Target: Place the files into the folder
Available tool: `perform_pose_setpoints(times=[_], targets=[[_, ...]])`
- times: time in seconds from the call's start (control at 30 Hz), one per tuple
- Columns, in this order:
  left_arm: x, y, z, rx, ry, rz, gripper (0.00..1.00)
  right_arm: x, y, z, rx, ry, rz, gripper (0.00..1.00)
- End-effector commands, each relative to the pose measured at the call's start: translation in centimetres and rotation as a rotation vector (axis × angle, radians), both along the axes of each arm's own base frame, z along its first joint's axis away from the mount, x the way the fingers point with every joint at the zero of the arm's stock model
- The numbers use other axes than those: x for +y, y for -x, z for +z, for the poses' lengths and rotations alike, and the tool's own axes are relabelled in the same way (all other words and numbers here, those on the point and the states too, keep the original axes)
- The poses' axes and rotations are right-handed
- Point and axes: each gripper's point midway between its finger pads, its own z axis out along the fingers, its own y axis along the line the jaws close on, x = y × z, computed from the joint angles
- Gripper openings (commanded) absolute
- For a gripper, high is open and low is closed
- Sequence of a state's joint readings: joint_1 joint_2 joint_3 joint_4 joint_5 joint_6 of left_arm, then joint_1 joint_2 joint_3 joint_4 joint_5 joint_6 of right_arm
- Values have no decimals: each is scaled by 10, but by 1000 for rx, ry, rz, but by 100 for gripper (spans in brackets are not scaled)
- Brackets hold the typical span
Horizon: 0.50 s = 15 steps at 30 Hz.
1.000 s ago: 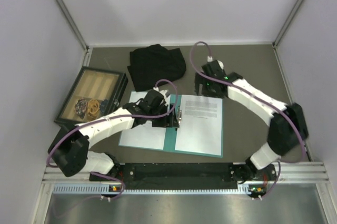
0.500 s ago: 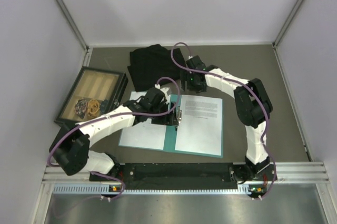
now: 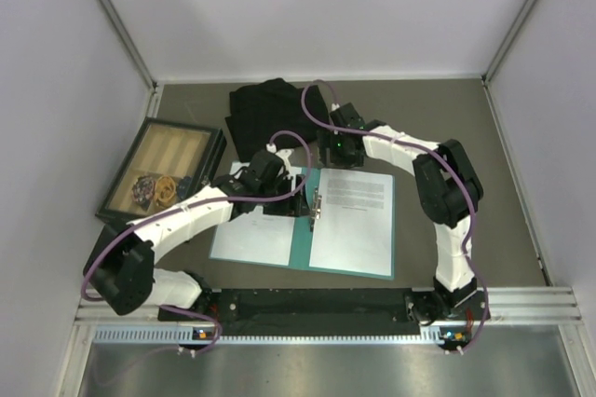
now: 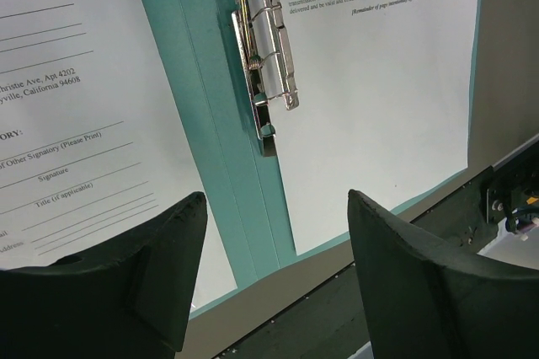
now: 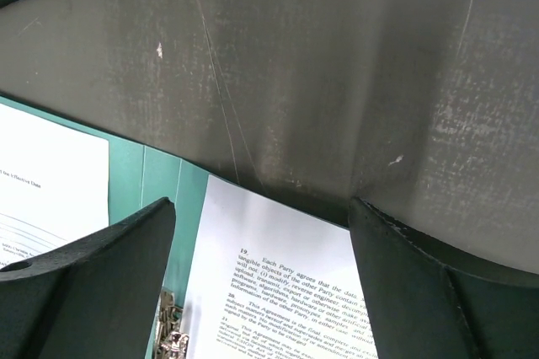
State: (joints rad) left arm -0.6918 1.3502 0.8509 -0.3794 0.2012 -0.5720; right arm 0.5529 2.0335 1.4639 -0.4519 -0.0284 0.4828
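The teal folder point(image 3: 303, 240) lies open and flat on the table, its metal clip point(image 3: 317, 203) at the spine. One file point(image 3: 256, 240) rests on the left flap and a second file point(image 3: 354, 225) on the right flap. My left gripper point(image 3: 287, 198) hovers open just left of the clip, holding nothing. In the left wrist view the clip point(image 4: 268, 64) sits on the folder spine point(image 4: 210, 123) between both sheets, ahead of the gripper point(image 4: 276, 203). My right gripper point(image 3: 336, 155) hangs open over the folder's far edge. In its wrist view the right gripper point(image 5: 261, 205) frames the right file's top point(image 5: 286, 292).
A black cloth point(image 3: 275, 116) lies bunched behind the folder, close to the right gripper. A dark-framed wooden tray point(image 3: 182, 126) with small items sits at the left. Grey walls close in the table on three sides. The arms' black base rail point(image 3: 317, 304) runs along the near edge.
My right arm has swung left from the folder's far right corner to above its far edge. The left gripper has drawn back slightly, away from the clip.
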Motion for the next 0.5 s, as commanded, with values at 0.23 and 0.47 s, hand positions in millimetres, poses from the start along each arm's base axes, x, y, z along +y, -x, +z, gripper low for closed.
perform_pose_setpoints(times=[0.23, 0.47], targets=[[8, -6, 16, -39, 31, 12, 73, 2, -24, 51, -128, 57, 38, 85], [7, -17, 31, -25, 156, 63, 70, -39, -31, 116, -254, 223, -17, 99]])
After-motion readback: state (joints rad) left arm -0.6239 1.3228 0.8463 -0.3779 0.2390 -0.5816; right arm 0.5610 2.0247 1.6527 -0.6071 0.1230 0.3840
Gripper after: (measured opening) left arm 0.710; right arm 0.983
